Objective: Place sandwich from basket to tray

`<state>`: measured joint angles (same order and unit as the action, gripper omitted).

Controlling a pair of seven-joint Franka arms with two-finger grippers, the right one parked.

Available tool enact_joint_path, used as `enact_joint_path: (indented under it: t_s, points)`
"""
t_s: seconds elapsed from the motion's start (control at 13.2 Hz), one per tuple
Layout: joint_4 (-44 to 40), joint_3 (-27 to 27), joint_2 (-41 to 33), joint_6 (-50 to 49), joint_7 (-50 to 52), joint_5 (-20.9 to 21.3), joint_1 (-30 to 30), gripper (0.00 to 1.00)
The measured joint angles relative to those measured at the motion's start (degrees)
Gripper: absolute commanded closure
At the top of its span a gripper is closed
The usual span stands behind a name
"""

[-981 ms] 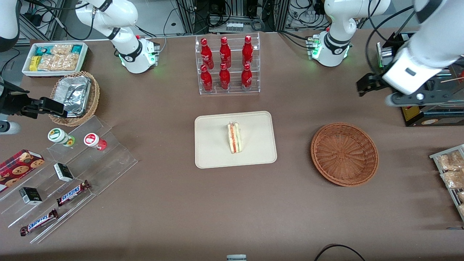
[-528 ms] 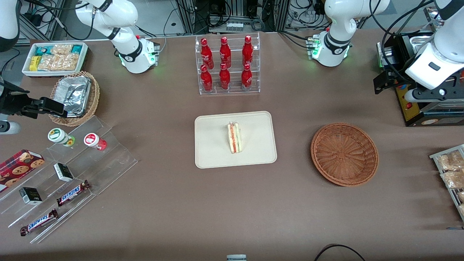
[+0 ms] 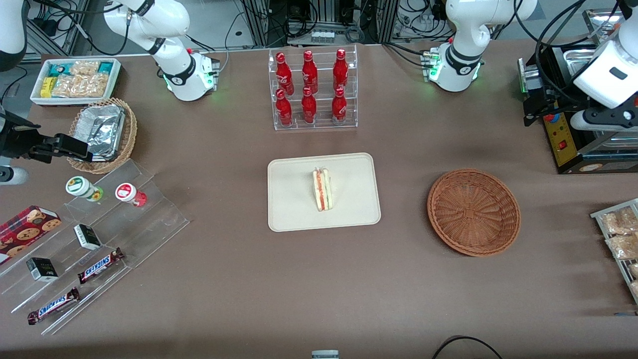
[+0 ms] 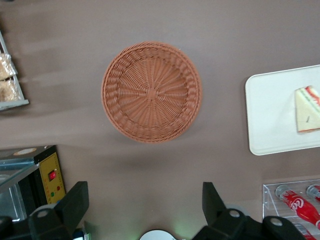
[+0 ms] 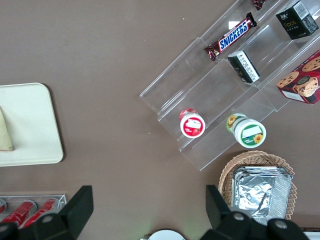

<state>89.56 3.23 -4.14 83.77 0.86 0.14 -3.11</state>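
The sandwich [image 3: 322, 190], a pale wedge with red and green layers, lies on the cream tray [image 3: 349, 209] at the middle of the table. It also shows in the left wrist view [image 4: 306, 109] on the tray [image 4: 270, 115]. The reddish-brown wicker basket [image 3: 473, 212] sits empty beside the tray, toward the working arm's end; the wrist view shows it [image 4: 151, 92] from above. My left gripper [image 3: 538, 107] is high up, farther from the front camera than the basket, by a black machine. Its fingers [image 4: 75, 205] are open and hold nothing.
A clear rack of red bottles [image 3: 311, 89] stands farther back than the tray. A black machine [image 3: 573, 139] and a rack of snack bags [image 3: 620, 239] sit at the working arm's end. A stepped acrylic display [image 3: 94, 234], foil-lined basket [image 3: 102, 132] and white bin [image 3: 75, 80] are at the parked arm's end.
My left gripper has drawn away from the basket area toward the working arm's end of the table, farther from the front camera. The sandwich, tray and basket have not moved.
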Motion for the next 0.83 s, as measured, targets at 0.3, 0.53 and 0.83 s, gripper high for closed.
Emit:
enact_joint_path:
  t_s: [0.3,0.53,0.83]
  points:
    - [-0.6,-0.4,0.8,0.5,-0.2,0.2,0.0,0.0]
    - [-0.5,-1.2,1.8,0.5,-0.2,0.4,0.1,0.0]
    - [-0.4,-2.4,2.6,0.5,-0.3,0.4,0.5,0.0]
